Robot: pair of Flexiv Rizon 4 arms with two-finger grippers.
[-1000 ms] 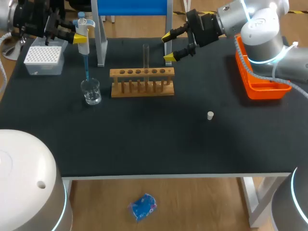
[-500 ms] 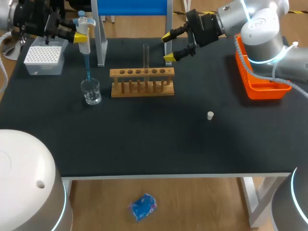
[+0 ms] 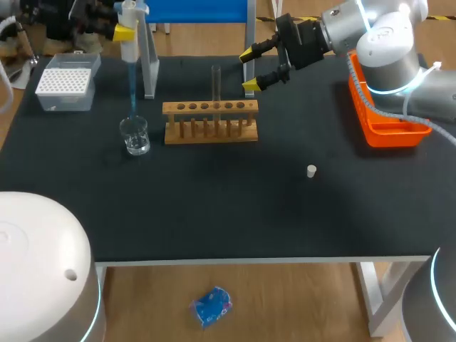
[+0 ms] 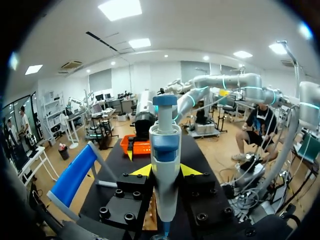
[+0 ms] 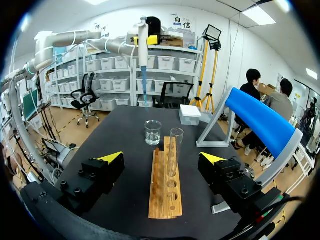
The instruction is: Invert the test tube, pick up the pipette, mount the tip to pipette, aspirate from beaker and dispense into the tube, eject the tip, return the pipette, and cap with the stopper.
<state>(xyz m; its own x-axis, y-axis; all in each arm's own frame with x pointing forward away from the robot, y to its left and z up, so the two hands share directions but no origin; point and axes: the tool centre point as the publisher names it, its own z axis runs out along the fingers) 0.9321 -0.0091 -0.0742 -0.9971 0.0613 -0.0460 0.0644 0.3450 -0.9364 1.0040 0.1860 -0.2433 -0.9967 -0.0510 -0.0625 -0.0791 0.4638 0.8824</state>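
Observation:
My left gripper (image 3: 125,31) is at the table's far left, shut on the white and blue pipette (image 3: 129,44) (image 4: 165,165), which hangs upright. Its blue tip (image 3: 132,92) points down just over the glass beaker (image 3: 135,135) (image 5: 153,132). A clear test tube (image 3: 216,84) (image 5: 175,149) stands mouth-up in the wooden rack (image 3: 210,120) (image 5: 166,192). Behind the rack's right end my right gripper (image 3: 255,68) (image 5: 162,159) hovers open and holds nothing; the tube is ahead between its fingers, untouched. A small white stopper (image 3: 311,171) lies alone to the right of the middle.
The white tip box (image 3: 65,88) (image 5: 190,114) sits at the far left. A grey stand with a blue top (image 3: 149,57) rises behind the beaker. An orange bin (image 3: 388,117) stands at the right edge, under my right arm.
My left arm has raised the pipette and carried it slightly right, so its tip has come up over the beaker. The right arm has kept still.

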